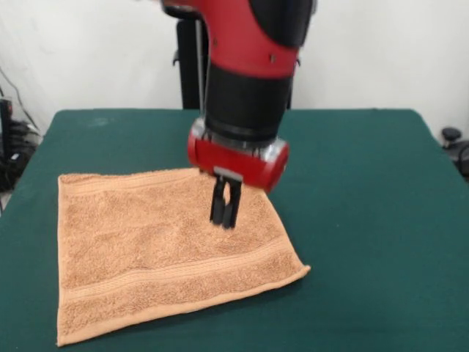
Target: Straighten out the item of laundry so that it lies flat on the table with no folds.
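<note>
The orange-tan terry towel [165, 249] lies spread out on the dark green table [366, 191], left of centre, with woven band stripes along its far and near edges. It looks flat, with its near right corner [304, 270] pointing right. No white tag shows. The red and black arm comes down from the top, and my gripper [225, 220] hangs over the towel's right half with its black fingers [218, 205] close together. The tips are well above the cloth, and nothing shows between them.
A black stand [187, 66] rises behind the table by the white wall. Cables and dark equipment [11, 139] sit off the left edge, and a dark object [454, 143] off the right edge.
</note>
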